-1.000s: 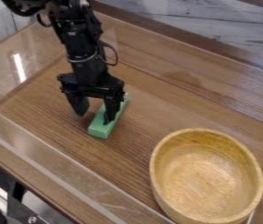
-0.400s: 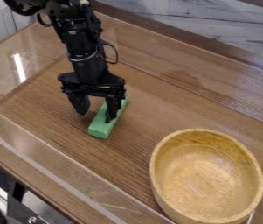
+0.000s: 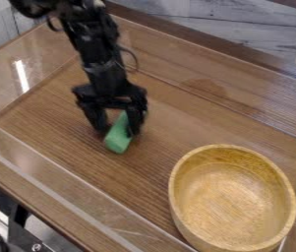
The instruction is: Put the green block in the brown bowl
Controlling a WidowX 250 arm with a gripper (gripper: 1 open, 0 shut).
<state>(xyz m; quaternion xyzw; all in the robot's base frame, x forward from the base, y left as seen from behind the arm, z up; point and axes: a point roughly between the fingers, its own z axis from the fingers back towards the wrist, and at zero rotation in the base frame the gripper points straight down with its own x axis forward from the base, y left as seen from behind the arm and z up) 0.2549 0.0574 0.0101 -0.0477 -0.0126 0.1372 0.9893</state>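
Green block (image 3: 117,144) under open black pincer (image 3: 115,122), bowl (image 3: 232,198) apart

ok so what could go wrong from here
The end effector is open and right over the green block, with its fingers around the sides; if it is off-centre, closing could nudge or twist the block instead of gripping it.

The brown bowl has a raised rim, so a lift that stays too low might knock the block against it.
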